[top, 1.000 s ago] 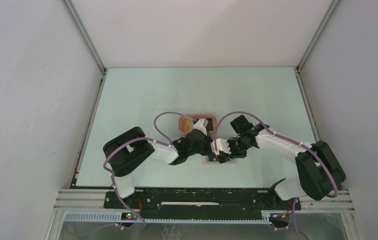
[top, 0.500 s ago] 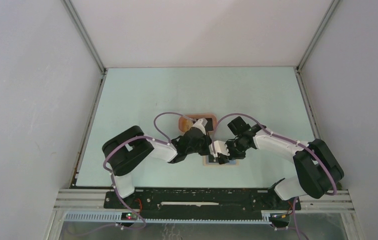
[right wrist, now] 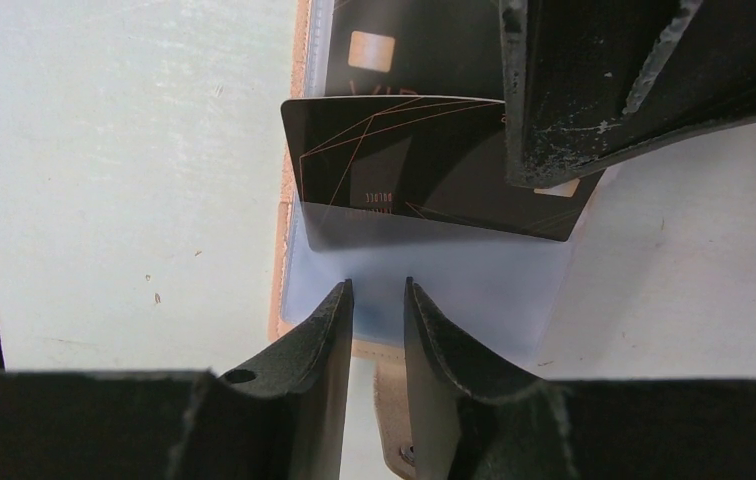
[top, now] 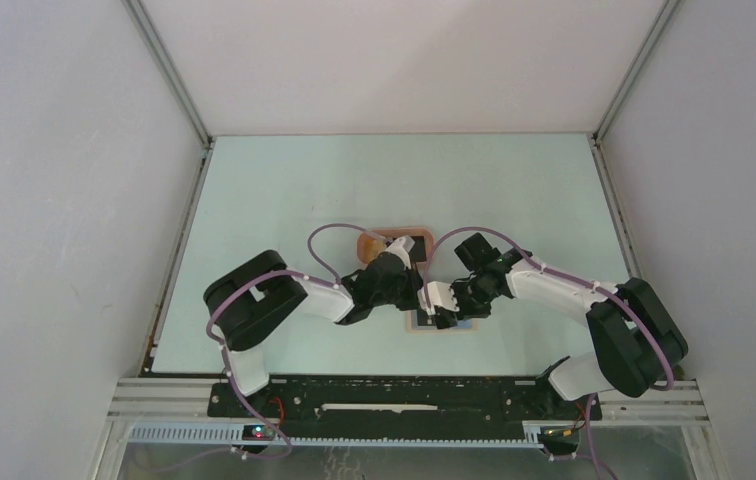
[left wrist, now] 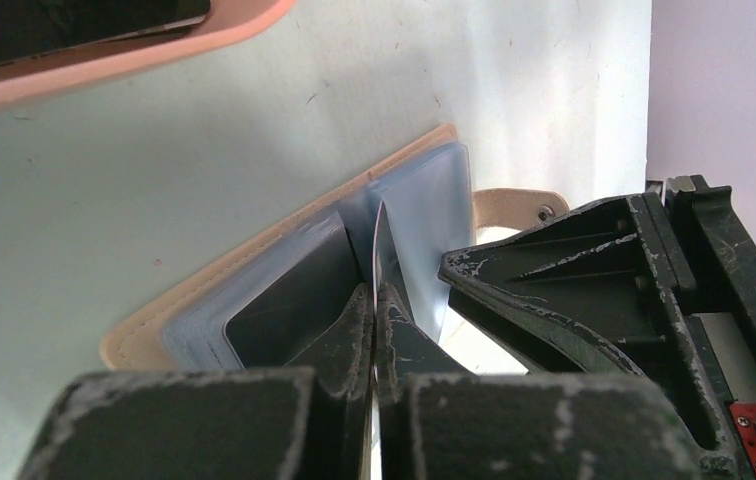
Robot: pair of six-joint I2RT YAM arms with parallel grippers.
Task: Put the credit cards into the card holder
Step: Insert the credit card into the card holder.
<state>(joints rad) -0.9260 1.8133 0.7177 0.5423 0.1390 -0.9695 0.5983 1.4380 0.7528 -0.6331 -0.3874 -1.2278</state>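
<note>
At the far side lies a salmon-pink oval tray (left wrist: 154,45). The right gripper (right wrist: 379,290), slightly parted, crowds the open beige leather card holder (left wrist: 134,343). The left gripper (left wrist: 374,290) clamps a gold-lined black credit card (right wrist: 404,160).

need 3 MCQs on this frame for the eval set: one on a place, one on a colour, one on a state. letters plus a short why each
1. In the top view, where does the pink tray lie relative to the card holder?
A) nearer the robot
B) farther from the arm bases
C) stacked on top of it

2. The card in the left gripper is:
A) black with thin coppery lines
B) plain yellow
C) pale blue

3. The card holder is:
A) folded and snapped shut
B) lifted into the air
C) lying open, clear sleeves showing

Answers:
1 B: the tray sits beyond the holder in the top view.
2 A: the right wrist view shows a dark face with fine lines.
3 C: both wrist views show the sleeves spread open.
</note>
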